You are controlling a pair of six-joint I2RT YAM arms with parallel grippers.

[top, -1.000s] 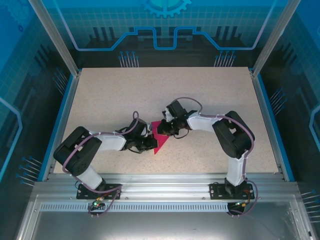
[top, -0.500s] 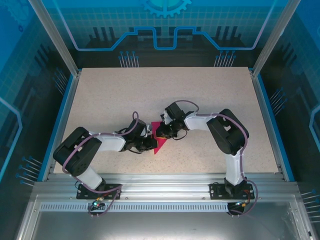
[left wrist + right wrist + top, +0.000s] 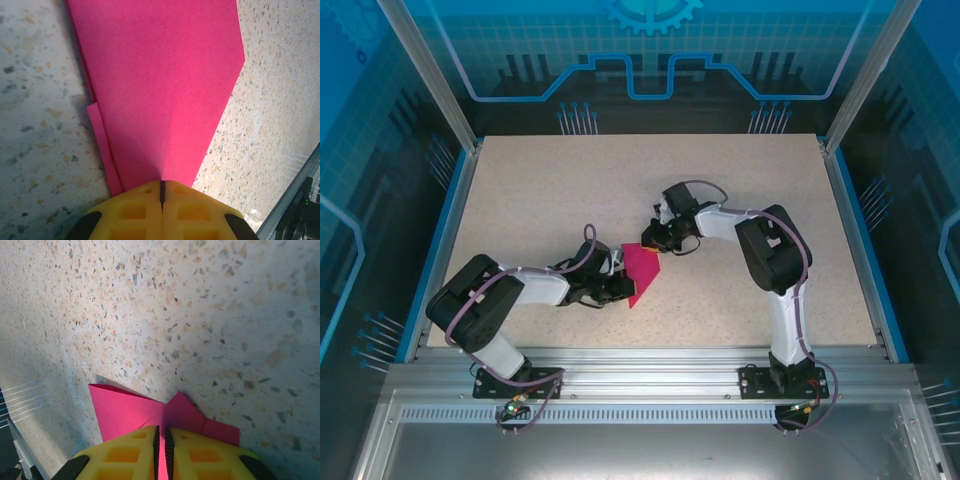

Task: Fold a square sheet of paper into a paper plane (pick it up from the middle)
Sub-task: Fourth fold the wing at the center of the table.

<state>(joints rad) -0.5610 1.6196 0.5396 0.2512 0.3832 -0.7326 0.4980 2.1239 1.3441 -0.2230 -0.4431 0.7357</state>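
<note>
text: none legible | labels: none | brands, numbers, signs: none

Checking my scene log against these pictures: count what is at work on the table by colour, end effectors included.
Pink: 1, the folded paper
Yellow-fingered: 2, the left end effector, shut on that paper, and the right end effector, part open around its edge
Total: 3
</note>
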